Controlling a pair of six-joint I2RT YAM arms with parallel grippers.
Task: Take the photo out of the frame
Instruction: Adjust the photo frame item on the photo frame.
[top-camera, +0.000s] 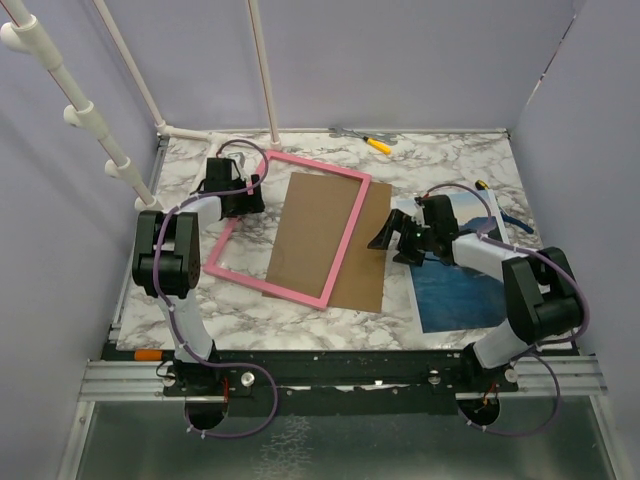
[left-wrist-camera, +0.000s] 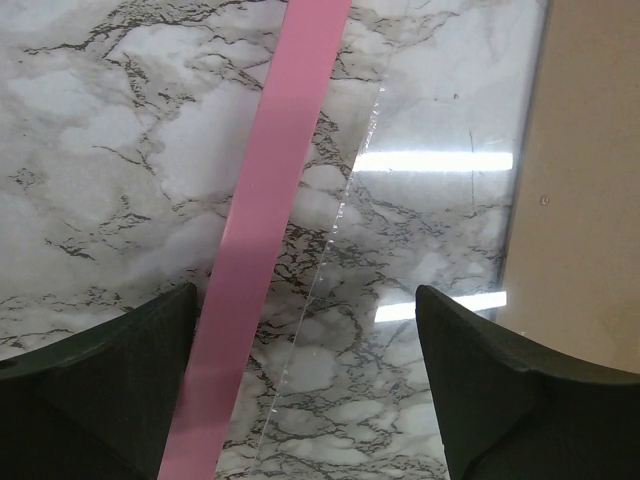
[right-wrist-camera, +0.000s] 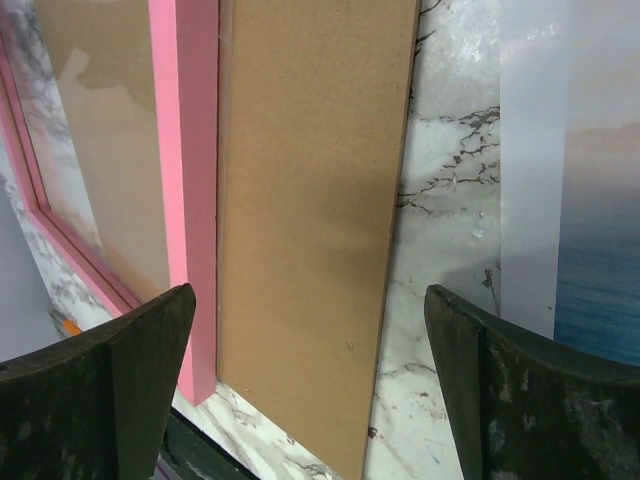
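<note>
Both grippers gape empty: from above, the left gripper (top-camera: 250, 188) hangs over the frame (top-camera: 320, 166) at centre, the right gripper (top-camera: 385, 232) near the photo (top-camera: 460, 298) at lower right; left wrist, fingers (left-wrist-camera: 100, 390) straddle the pink rail (left-wrist-camera: 260, 240); right wrist, the photo lies flat at right, seemingly thin, floppy, best pinched by an edge.

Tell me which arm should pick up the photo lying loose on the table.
Right. The photo lies on the right side, partly under the right arm, and the right hand hangs open just beside its edge. The left hand is open too, but across the frame, over its left rail.
</note>
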